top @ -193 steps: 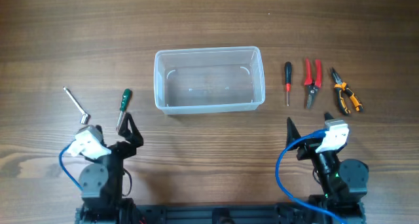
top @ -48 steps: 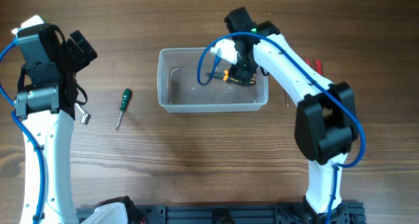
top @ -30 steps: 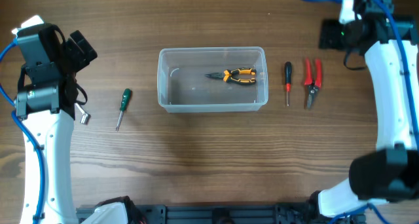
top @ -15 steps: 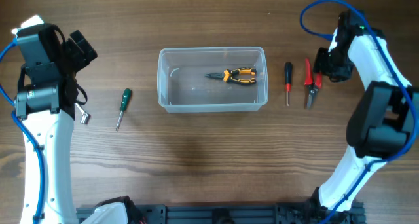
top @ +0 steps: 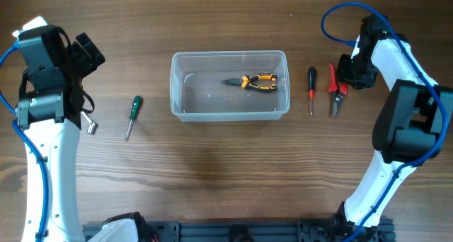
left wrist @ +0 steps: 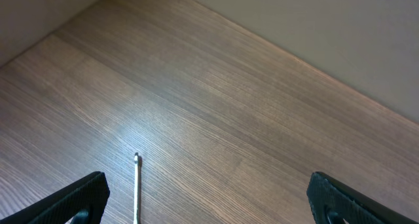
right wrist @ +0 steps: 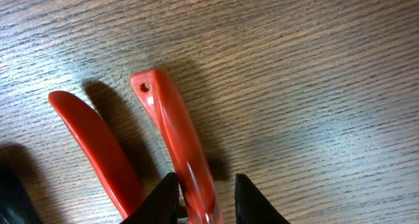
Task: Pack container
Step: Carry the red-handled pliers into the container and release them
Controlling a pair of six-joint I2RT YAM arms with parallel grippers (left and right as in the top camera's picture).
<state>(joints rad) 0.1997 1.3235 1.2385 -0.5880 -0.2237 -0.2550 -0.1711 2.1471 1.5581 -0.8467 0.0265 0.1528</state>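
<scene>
The clear container (top: 228,55) sits at the middle of the table with orange-handled pliers (top: 251,81) lying inside it. Right of it lie a black-handled screwdriver (top: 311,86) and red pliers (top: 335,93). My right gripper (top: 345,76) is down at the red pliers' handles. In the right wrist view its tips (right wrist: 206,198) straddle one red handle (right wrist: 170,132), narrowly open, with the left tip touching and a gap at the right tip. My left gripper (top: 88,51) is raised at the far left, wide open (left wrist: 209,204) and empty.
A green-handled screwdriver (top: 133,114) lies left of the container. A bent metal key (top: 90,125) lies partly under the left arm, and its thin shaft (left wrist: 136,185) shows between the left fingers. The table's far edge meets a wall.
The right arm left the orange pliers in the container, swung out to the back right, then came down onto the red pliers as its jaws narrowed. The left arm has moved up and across.
</scene>
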